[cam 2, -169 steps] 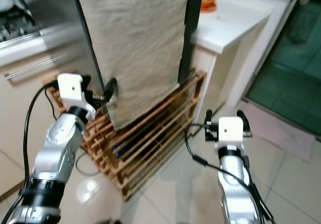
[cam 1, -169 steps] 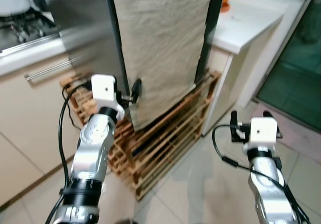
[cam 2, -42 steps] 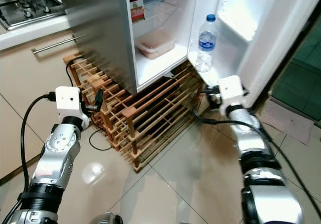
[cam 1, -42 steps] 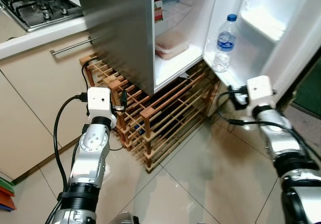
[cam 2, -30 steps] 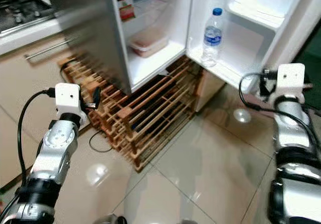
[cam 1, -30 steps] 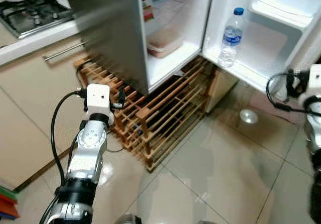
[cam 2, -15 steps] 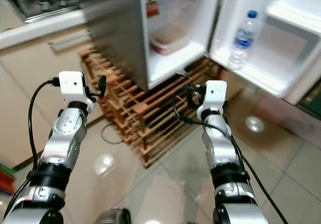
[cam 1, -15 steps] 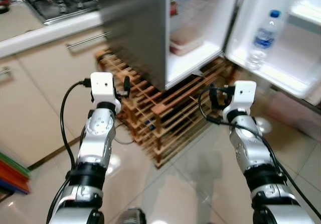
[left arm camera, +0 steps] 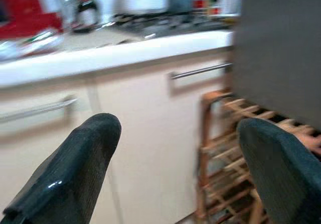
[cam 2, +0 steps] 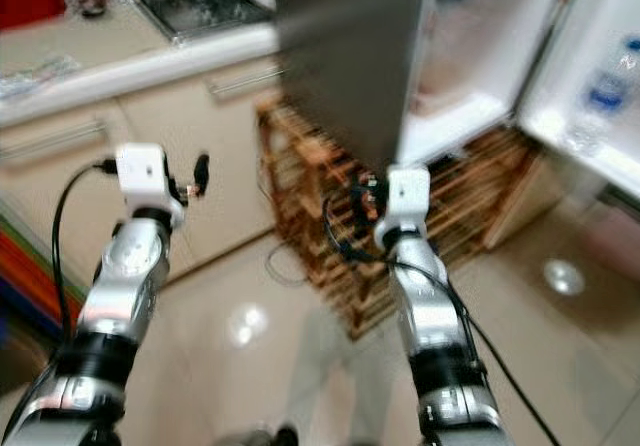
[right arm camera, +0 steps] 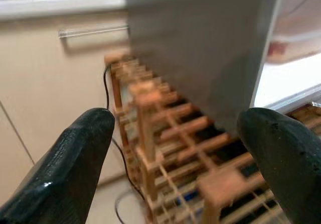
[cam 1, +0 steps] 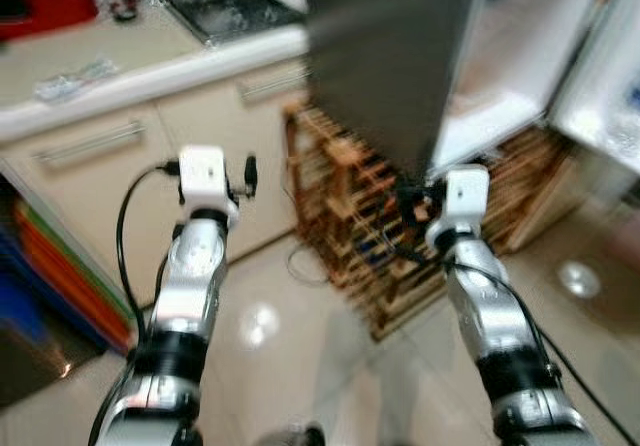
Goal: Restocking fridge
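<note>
Swinging away from the open fridge [cam 1: 400,56] toward the counter [cam 1: 140,76], the robot now has its white door [cam 2: 600,56] and the water bottle [cam 2: 607,88] shifted to the far right edge, so I'd guess it is turning to fetch stock, with nothing yet carried. Both the left gripper [left arm camera: 165,169] and right gripper [right arm camera: 175,169] are spread wide and empty, glossy black rounded fingers apart. Below the smooth grey fridge side sits a slatted wooden rack [right arm camera: 165,148], beside matte cream cabinets with metal bar handles [left arm camera: 200,71].
</note>
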Controlling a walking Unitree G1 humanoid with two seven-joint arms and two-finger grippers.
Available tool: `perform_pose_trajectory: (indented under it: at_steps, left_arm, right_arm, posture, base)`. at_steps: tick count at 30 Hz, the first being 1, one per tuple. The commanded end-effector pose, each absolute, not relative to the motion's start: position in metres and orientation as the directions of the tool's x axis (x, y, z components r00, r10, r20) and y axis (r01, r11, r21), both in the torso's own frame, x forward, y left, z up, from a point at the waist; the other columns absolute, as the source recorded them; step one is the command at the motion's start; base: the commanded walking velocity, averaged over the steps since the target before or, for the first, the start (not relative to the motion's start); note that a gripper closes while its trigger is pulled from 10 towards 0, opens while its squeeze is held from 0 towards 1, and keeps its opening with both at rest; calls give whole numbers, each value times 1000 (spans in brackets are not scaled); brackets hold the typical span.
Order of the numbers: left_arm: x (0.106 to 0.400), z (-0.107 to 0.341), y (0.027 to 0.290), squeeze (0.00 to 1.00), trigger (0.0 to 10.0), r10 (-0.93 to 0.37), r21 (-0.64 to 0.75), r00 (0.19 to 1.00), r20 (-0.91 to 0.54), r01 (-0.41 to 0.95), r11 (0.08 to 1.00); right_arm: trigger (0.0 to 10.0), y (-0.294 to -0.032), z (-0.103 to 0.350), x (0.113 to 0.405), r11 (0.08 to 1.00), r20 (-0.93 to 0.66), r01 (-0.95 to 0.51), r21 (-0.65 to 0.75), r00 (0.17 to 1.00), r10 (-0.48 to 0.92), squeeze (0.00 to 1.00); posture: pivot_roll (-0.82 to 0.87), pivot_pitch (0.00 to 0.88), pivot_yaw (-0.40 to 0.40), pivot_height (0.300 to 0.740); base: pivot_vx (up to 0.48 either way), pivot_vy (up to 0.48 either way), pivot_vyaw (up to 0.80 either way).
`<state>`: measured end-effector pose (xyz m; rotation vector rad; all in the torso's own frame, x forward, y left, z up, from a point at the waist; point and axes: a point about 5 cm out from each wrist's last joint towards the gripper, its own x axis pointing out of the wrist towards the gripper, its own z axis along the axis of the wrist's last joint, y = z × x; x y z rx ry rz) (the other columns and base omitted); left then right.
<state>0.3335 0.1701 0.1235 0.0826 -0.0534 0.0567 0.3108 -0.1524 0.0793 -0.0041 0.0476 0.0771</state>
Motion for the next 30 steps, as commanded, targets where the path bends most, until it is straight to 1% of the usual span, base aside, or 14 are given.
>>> perform_pose_trajectory:
  at_steps: [1,2,6,9,11,14,15,18,26,30]
  left_arm:
    - [330,116,179,0,10000,100,80,994,40,-103,991]
    - [326,113,181,0,10000,119,73,992,42,-122,990]
    - [323,113,177,0,10000,116,58,992,52,-119,991]
    - [321,115,171,0,10000,92,63,994,63,-96,993]
    - [319,117,163,0,10000,54,82,996,71,-60,995]
    - [318,117,159,0,10000,33,115,997,67,-41,992]
    - [318,116,158,0,10000,29,91,997,65,-35,995]
    - [318,116,158,0,10000,30,65,998,56,-34,997]
    - [322,118,157,0,10000,42,89,998,54,-47,995]
    - [324,117,158,0,10000,39,75,999,36,-42,996]
  right_arm:
    - [10000,-151,88,309,996,24,-64,-60,998,65,0]
    - [10000,-149,85,305,995,21,-58,-75,998,60,0]
    - [10000,-148,79,302,996,-9,-62,-57,998,62,0]
    - [10000,-148,78,303,997,-16,-61,-47,998,60,0]
    - [10000,-147,79,305,997,-14,-62,-45,998,61,0]
    - [10000,-146,81,308,998,-9,-56,-42,998,56,0]
    - [10000,-146,82,308,998,-7,-54,-42,999,54,0]
    - [10000,-145,85,309,998,2,-52,-45,999,52,0]
    - [10000,-141,85,307,995,13,-75,-60,997,76,0]
    - [10000,-140,85,308,995,13,-67,-74,998,68,0]
  posture:
    - [-13,0,-15,740]
    - [-11,0,-20,740]
    - [-1,0,-25,740]
    - [3,0,-22,740]
    - [1,1,-20,740]
    - [-2,5,-20,740]
    - [-2,6,-20,740]
    - [-4,12,-23,740]
    - [-2,16,-23,740]
    - [1,14,-22,740]
  base:
    - [0,0,669]
    - [0,0,663]
    - [0,0,666]
    - [0,0,663]
    - [0,0,666]
    - [0,0,665]
    - [0,0,663]
    - [0,-456,667]
    - [0,-442,663]
    - [62,0,633]
